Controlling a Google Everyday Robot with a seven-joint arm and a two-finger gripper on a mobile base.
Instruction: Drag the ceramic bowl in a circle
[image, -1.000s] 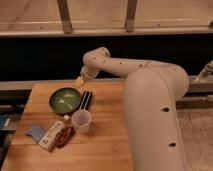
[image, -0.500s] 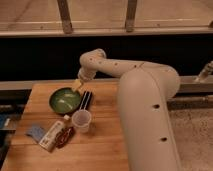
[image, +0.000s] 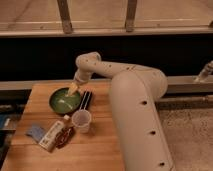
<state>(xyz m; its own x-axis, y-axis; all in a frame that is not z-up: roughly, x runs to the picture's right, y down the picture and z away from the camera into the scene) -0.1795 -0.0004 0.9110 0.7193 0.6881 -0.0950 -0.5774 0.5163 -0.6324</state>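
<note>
Ceramic bowl (image: 64, 101): it sat upright on the far left part of the worktop, glossy green inside with pale streaks and a dark rim.
End effector (image: 73, 90): it reached down at the bowl's far right rim, with its pale tip over the inner edge of the rim; whether it actually touched the bowl could not be told.
End effector state: open or closed could not be told from this view.
Arm (image: 137, 105): white and bulky, it filled the right foreground, then bent and ran leftward over the back of the worktop to the bowl.
Dark striped object (image: 86, 100): it lay flat just to the right of the bowl, close against its rim.
Plastic cup (image: 81, 120): translucent and upright, it stood nearer the camera than the bowl and to its right, apart from it, by the near end of the dark striped object.
Pale packet (image: 51, 136): it lay slantwise to the left of the cup.
Reddish wrapper (image: 65, 137): it lay between the pale packet and the cup, against the packet.
Blue item (image: 35, 132): it lay flat near the worktop's left edge, beside the packet.
Worktop (image: 95, 152): it was of light brown wood.
Background: a dark band ran below a pale ledge with two metal posts (image: 64, 16).
</note>
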